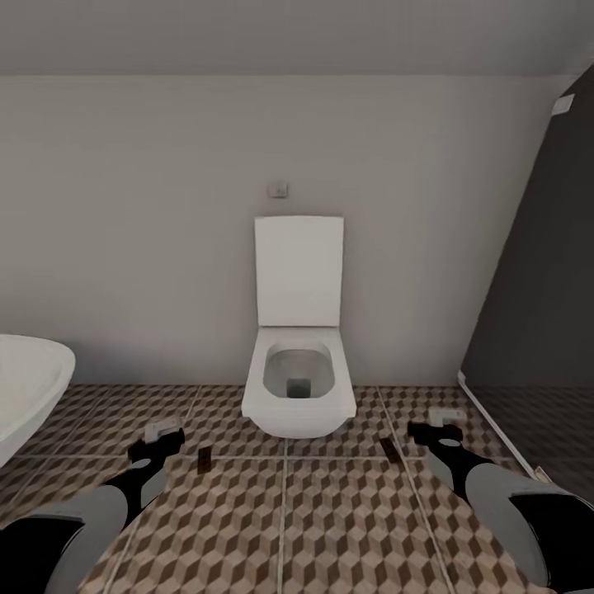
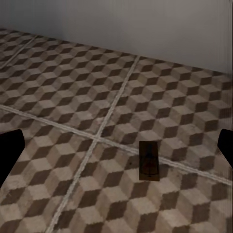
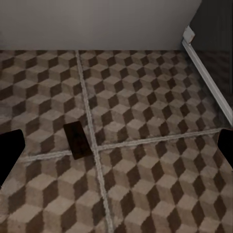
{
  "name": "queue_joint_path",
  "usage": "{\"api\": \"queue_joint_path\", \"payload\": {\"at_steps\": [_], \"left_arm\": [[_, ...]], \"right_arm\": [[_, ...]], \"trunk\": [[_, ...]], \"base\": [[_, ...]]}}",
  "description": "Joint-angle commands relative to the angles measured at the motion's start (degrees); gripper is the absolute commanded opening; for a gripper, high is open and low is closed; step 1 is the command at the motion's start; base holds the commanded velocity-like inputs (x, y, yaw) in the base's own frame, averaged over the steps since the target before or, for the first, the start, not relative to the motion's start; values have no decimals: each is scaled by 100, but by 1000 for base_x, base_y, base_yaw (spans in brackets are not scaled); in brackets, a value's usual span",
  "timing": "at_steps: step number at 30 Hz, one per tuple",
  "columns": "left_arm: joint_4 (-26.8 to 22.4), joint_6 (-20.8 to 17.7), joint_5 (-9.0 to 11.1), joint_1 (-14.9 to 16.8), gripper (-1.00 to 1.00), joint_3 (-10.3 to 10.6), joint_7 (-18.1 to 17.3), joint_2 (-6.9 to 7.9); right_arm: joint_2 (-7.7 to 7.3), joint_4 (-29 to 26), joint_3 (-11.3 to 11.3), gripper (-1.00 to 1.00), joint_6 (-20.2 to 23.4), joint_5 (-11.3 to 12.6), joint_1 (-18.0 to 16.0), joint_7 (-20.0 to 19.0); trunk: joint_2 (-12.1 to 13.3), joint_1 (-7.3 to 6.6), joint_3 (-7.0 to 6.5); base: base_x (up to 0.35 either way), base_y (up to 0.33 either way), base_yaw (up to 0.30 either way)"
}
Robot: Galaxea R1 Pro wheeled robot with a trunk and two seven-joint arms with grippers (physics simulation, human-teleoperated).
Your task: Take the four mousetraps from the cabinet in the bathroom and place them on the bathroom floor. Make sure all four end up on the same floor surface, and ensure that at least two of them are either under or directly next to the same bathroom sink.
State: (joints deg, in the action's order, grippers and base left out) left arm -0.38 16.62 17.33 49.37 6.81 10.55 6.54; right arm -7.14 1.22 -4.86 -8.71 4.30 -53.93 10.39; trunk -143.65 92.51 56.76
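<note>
Two mousetraps lie flat on the bathroom floor (image 1: 330, 511): left mousetrap (image 1: 205, 459), right mousetrap (image 1: 390, 450), either side of toilet (image 1: 299, 388). Left claw (image 1: 157, 445) and right claw (image 1: 436, 433) released, empty, hovering nearby. Likely staged w/ sink placement pending.

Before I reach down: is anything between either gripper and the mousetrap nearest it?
Nothing visible. The left gripper has bare bathroom floor up to the left mousetrap; the right gripper likewise to the right mousetrap. The toilet stands between the two, off both paths.
</note>
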Motion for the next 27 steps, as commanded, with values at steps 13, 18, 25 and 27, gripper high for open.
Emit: {"api": "queue_joint_path", "payload": {"at_steps": [13,18,25,27], "left_arm": [[3,8,42,3,100,48,17,-3],[3,8,43,3,100,48,17,-4],[3,8,43,3,100,48,14,-4],[3,8,43,3,100,48,14,-4]], "right_arm": [[-1,15,-50,100,56,45,-7,18],[-1,12,-51,100,70,41,-8,18],[-5,14,-52,100,76,34,-8,12],[-5,16,-53,100,77,32,-6,10]], "trunk": [[16,-34,-283],[22,-47,-394],[32,-65,-549],[34,-70,-593]], "base": [[0,0,0],[0,0,0],[0,0,0],[0,0,0]]}}
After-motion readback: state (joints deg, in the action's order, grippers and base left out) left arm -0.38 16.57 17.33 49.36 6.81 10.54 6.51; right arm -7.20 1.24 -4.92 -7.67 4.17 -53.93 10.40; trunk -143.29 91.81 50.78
